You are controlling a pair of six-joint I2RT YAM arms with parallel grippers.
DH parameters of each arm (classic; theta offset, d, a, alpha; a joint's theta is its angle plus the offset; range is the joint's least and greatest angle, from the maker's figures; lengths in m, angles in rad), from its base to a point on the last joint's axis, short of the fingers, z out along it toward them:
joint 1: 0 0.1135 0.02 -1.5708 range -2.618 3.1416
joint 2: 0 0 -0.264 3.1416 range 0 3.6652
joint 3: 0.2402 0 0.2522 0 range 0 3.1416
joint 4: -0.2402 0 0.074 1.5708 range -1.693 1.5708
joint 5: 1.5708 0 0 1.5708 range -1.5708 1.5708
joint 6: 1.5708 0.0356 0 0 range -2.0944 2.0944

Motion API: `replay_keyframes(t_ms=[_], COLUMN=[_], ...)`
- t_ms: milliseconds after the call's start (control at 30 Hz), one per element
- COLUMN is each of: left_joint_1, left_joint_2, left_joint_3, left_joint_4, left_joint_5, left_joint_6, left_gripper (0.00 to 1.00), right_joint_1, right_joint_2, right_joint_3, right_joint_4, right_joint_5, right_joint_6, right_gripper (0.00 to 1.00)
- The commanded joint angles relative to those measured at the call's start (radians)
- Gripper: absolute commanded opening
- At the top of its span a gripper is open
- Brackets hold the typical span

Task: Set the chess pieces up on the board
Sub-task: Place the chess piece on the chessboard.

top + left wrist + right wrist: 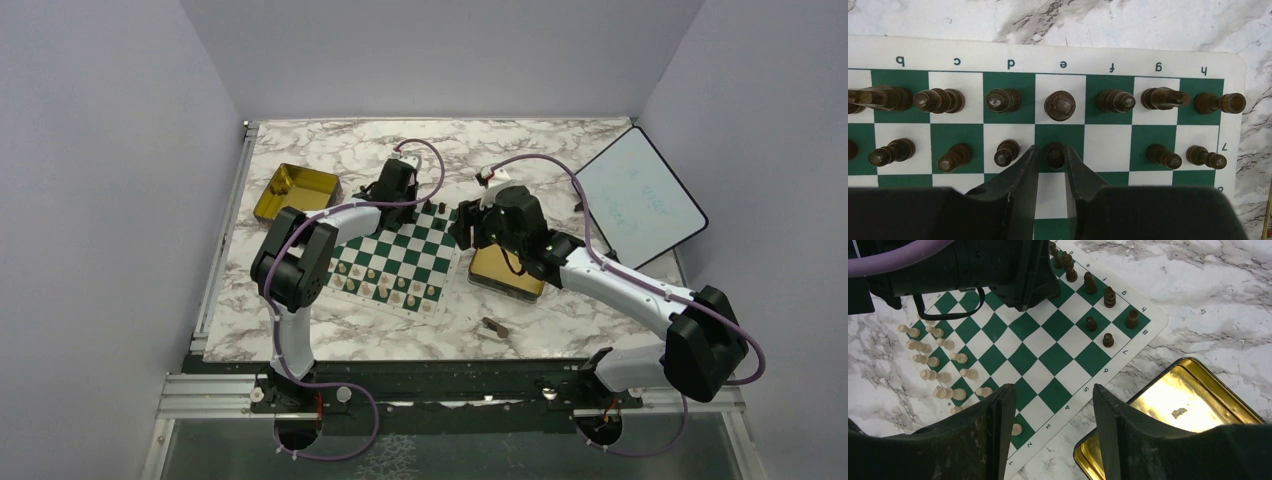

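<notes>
The green and white board (400,256) lies mid-table. Pale pieces (385,287) fill its near two rows. Dark pieces (1059,105) stand along its far rows, with the square at f7 (1108,150) bare. My left gripper (1053,150) is low over the board, its jaws only narrowly apart. They flank a dark pawn (1055,155) standing on e7, with a thin gap showing on its left side. My right gripper (1053,400) is partly open and empty above the board's right edge (1083,390). One dark object (494,326) lies on the table near the front.
One open gold tin (295,190) sits left of the board. Another gold tin (1178,410) sits right of it, under my right wrist. A black-rimmed whiteboard is at the far right. The left arm (973,265) reaches over the board's far side.
</notes>
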State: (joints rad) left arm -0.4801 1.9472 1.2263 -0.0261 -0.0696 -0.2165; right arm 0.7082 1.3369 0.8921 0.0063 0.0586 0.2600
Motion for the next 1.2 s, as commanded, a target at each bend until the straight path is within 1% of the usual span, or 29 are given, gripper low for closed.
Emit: replay_keyframes(t_ms=[0,100,300,567,700,1033,1167], left_joint_1=[-0.01,-0.011,-0.011,-0.008,-0.003,0.09,0.162], left_joint_2=[0.007,-0.009,-0.051,-0.105,-0.129,-0.191,-0.228], left_joint_3=[0.029,0.045,0.086,0.129,0.141,0.128,0.096], left_joint_4=[-0.01,-0.029,-0.056,-0.098,-0.115,-0.118,-0.093], left_joint_5=[-0.018,-0.018,-0.008,-0.011,-0.065,-0.172,-0.211], left_joint_6=[0.018,0.023,0.026,0.02,0.016,-0.011,-0.049], left_gripper=[0.28,0.33,0.38,0.42,0.44,0.46,0.48], right_joint_1=[0.008,0.008,0.007,0.008,0.008,0.007,0.007], right_joint_2=[-0.019,-0.019,-0.015,-0.021,-0.022,-0.026,-0.024], right_joint_3=[-0.006,-0.006,-0.005,-0.006,-0.006,-0.013,-0.014], right_joint_4=[0.035,0.035,0.037,0.035,0.037,0.035,0.037], right_joint_5=[0.006,0.004,0.001,0.004,0.001,0.008,0.01], right_joint_6=[-0.011,-0.011,-0.011,-0.011,-0.011,-0.015,-0.016], right_gripper=[0.63,0.63,0.63,0.63,0.63,0.63,0.63])
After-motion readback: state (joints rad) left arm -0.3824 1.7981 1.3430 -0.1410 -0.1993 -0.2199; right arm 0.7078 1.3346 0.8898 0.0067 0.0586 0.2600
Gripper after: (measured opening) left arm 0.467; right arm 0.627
